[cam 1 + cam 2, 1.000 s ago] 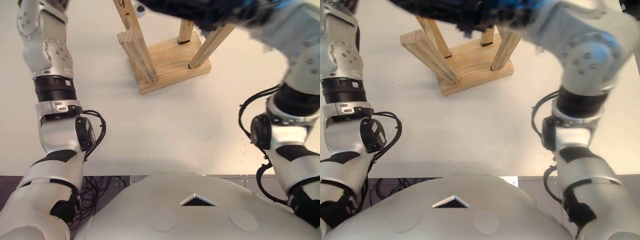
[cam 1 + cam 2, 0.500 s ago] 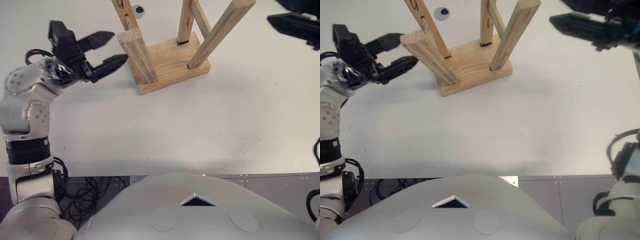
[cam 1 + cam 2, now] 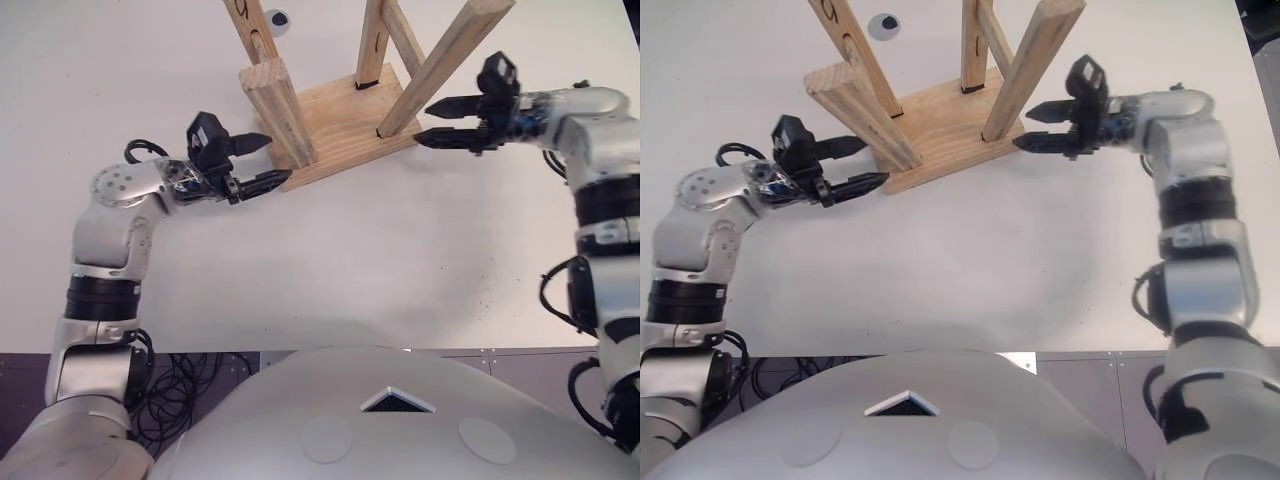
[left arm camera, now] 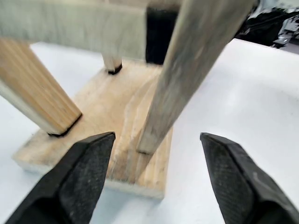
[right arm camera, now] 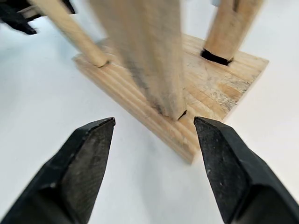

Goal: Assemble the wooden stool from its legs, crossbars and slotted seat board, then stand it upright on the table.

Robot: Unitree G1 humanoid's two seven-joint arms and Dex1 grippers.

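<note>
Closest in, the left gripper (image 3: pixel 272 160) sits at the near-left corner of the seat board (image 3: pixel 340 115), fingers spread wide with nothing between them. On the board's right side the right gripper (image 3: pixel 423 124) mirrors it, also spread and empty, its tips just off the board's edge. The board lies flat on the table (image 3: pixel 350 260), so the stool (image 3: pixel 940 90) is upside down. Its legs (image 3: pixel 275 105) rise out of the board's slots, and a crossbar (image 4: pixel 70 21) spans them higher up. Beyond the board, a small dark disc (image 3: pixel 277 17) lies on the table.

Assembly looks finished, so this reads as the flip. Next, both grippers need to close on opposite sides of the board or on the legs, then lift and turn it over together.
</note>
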